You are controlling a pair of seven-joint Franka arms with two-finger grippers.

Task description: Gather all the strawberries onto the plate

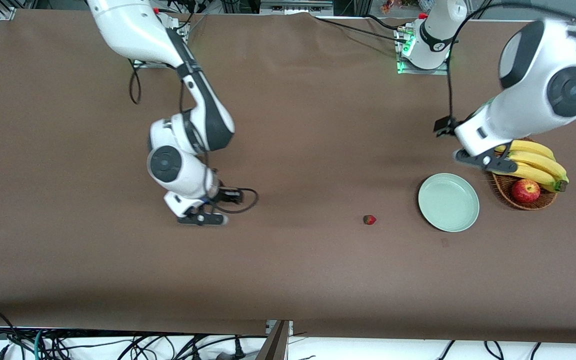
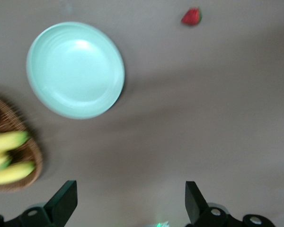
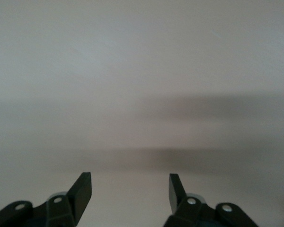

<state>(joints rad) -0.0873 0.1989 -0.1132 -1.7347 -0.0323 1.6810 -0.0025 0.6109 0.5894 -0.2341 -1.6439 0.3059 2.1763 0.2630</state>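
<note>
One small red strawberry (image 1: 369, 219) (image 2: 191, 16) lies on the brown table, beside the pale mint-green plate (image 1: 448, 202) (image 2: 75, 70) on the side toward the right arm's end. Nothing lies in the plate. My left gripper (image 1: 483, 161) (image 2: 130, 187) hangs open and holds nothing, over the table by the plate's rim and the basket's edge. My right gripper (image 1: 203, 219) (image 3: 129, 178) is low over bare table toward the right arm's end, well away from the strawberry. It is open, with only tabletop between its fingers.
A brown wicker basket (image 1: 503, 187) (image 2: 19, 142) stands beside the plate toward the left arm's end, with bananas (image 1: 535, 165) and a red apple (image 1: 525, 190) in it. Brown table stretches between the right gripper and the strawberry.
</note>
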